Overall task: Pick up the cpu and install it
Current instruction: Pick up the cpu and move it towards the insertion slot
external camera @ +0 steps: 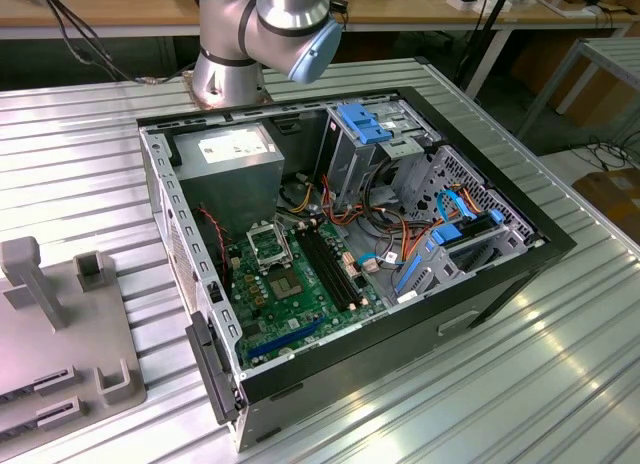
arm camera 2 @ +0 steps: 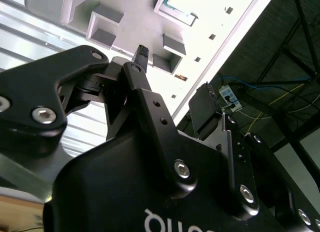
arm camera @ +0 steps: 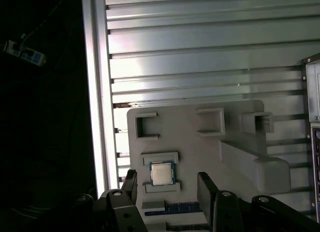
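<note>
Lying flat, square silver cpu (arm camera: 160, 173) in matte grey tray (arm camera: 195, 157).

Open computer case (external camera: 400, 356), grey tray (external camera: 75, 329), ribbed table (external camera: 520, 404)

Exterior view: high off the surface (external camera: 520, 384), angled down onto the open PC case (external camera: 420, 359) at mid range. Arm base (external camera: 232, 74) sits behind the case, grey fixture tray (external camera: 60, 334) is cropped at the exterior view's left.
First wrist view: well above, facing straight down past the jaws onto that tray (arm camera: 200, 157), case edge just in frame.
Second wrist view: tight against the gripper (arm camera 2: 173, 75) body, looking obliquely along it at the tray (arm camera 2: 135, 17).
Tray is common to all three. The cpu (arm camera: 160, 173) is seen in both wrist views.
</note>
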Tool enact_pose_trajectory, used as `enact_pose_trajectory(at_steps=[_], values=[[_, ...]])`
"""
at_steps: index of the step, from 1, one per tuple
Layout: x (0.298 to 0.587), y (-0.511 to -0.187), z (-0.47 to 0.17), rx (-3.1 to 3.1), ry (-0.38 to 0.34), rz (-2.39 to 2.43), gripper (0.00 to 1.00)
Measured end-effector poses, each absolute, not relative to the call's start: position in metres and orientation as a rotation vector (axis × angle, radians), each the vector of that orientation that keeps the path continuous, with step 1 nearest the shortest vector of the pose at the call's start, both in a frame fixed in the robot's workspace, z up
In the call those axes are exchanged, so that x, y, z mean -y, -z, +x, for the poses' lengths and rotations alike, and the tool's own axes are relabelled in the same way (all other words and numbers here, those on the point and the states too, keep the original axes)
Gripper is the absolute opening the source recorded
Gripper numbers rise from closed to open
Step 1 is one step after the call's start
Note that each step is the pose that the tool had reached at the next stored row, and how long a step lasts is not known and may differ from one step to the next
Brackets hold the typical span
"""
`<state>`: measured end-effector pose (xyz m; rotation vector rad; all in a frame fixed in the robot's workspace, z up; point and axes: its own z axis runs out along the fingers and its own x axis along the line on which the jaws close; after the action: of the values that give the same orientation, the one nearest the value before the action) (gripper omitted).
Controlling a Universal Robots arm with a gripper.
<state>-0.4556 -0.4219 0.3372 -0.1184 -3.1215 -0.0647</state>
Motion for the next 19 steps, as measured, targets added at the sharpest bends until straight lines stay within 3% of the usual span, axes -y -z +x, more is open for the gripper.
enact_pose_trajectory(at_steps=[19], values=[[0.4222, -0.3326, -0.4557, 3.122, 0.065, -0.118, 0.6]])
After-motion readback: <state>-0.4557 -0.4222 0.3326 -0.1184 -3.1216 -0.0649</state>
